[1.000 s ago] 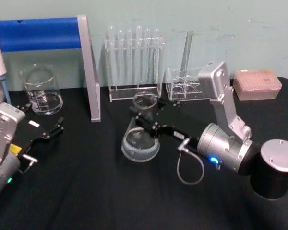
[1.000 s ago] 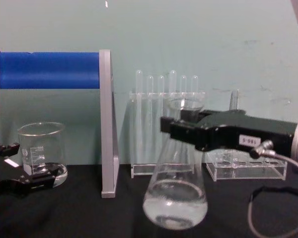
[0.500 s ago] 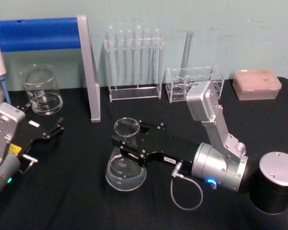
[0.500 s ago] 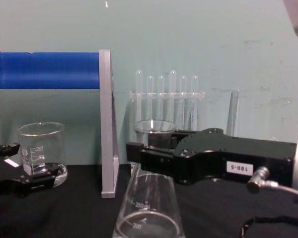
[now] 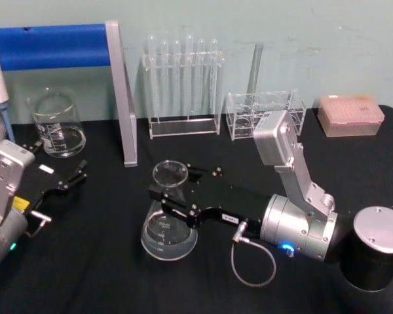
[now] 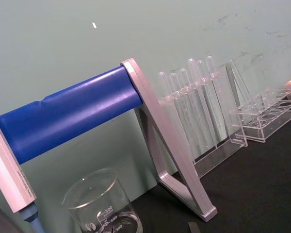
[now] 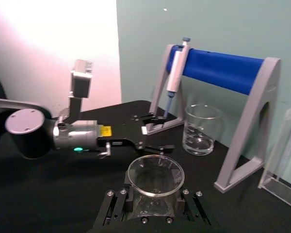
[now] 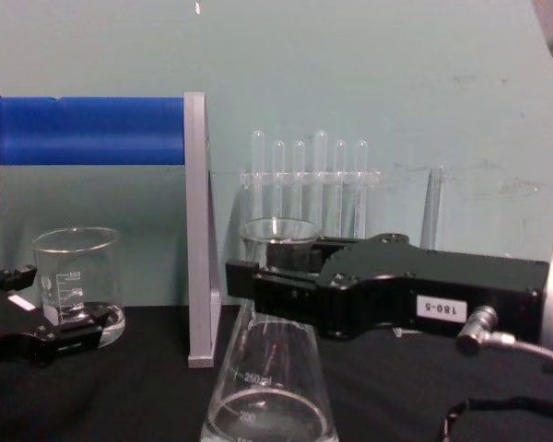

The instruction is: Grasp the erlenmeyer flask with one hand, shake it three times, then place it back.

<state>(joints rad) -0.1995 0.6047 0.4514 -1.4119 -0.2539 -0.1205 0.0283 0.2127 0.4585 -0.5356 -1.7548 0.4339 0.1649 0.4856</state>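
The erlenmeyer flask (image 5: 169, 226) is a clear glass cone with a little liquid in its wide base. It is held upright over the middle of the black table. My right gripper (image 5: 172, 195), the hand, is shut on its narrow neck just under the flared rim. The chest view shows the flask (image 8: 269, 387) low at centre with the black right gripper (image 8: 278, 276) clamped across its neck. Whether its base touches the cloth I cannot tell. In the right wrist view the flask rim (image 7: 155, 175) sits between the jaws. My left gripper (image 5: 69, 180) rests open at the table's left.
A glass beaker (image 5: 56, 124) stands at the back left under a blue-barred pipette stand (image 5: 52, 46). A test tube rack (image 5: 183, 85), a clear low rack (image 5: 262, 114) and a pink tip box (image 5: 350, 114) line the back edge.
My right gripper has carried the flask from the back middle toward the front and left, with only a small further shift in the last half second. The left arm has not moved.
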